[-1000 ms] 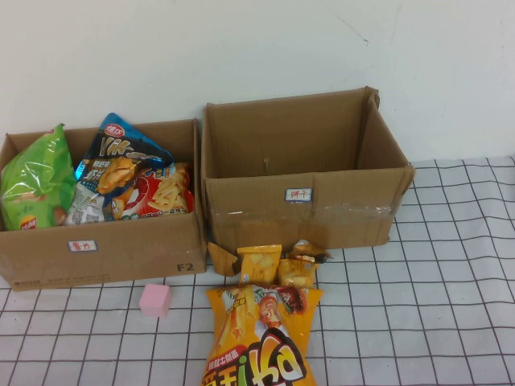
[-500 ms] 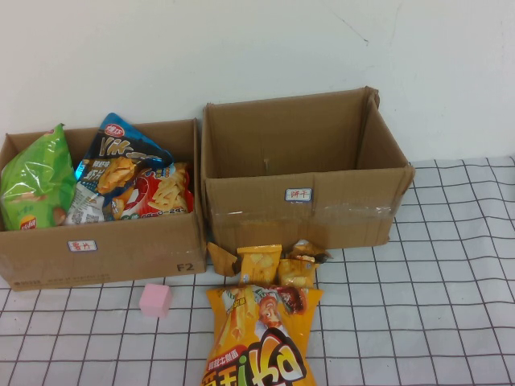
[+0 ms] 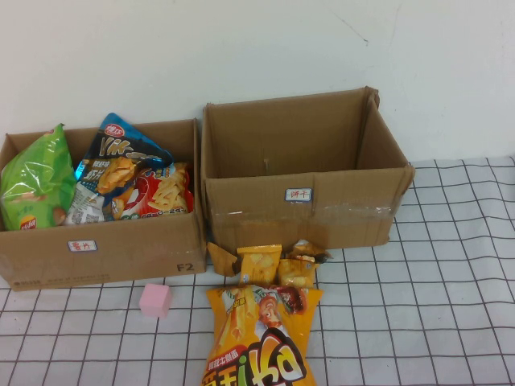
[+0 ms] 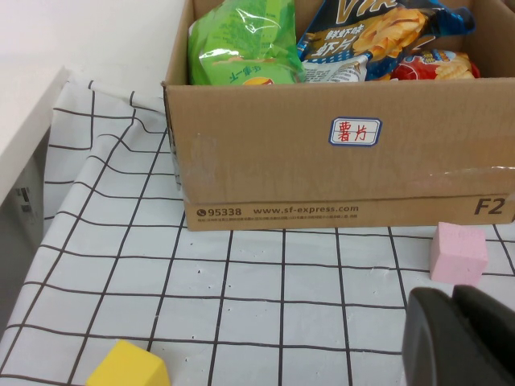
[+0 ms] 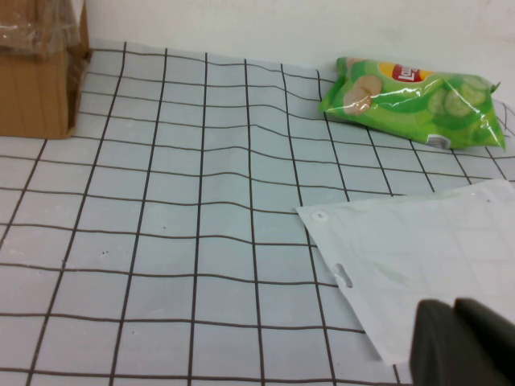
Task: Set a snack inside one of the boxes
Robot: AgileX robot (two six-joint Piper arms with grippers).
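A large orange snack bag [image 3: 261, 338] lies on the checked cloth at the front centre. Two small yellow packs [image 3: 259, 261] [image 3: 299, 269] lie just behind it, by the empty right cardboard box [image 3: 306, 209]. The left cardboard box [image 3: 96, 245] holds a green bag, a dark blue bag and a red bag; it also shows in the left wrist view [image 4: 338, 161]. Neither arm shows in the high view. My left gripper [image 4: 453, 299] is shut and empty, high over the cloth near a pink cube [image 4: 459, 251]. My right gripper [image 5: 455, 312] is shut and empty over a white plastic bag [image 5: 426, 257].
A green chips bag [image 5: 414, 100] lies on the cloth beyond the right gripper. The pink cube [image 3: 155, 299] sits in front of the left box. A yellow cube [image 4: 129, 368] lies near the cloth's left edge, where the table drops off.
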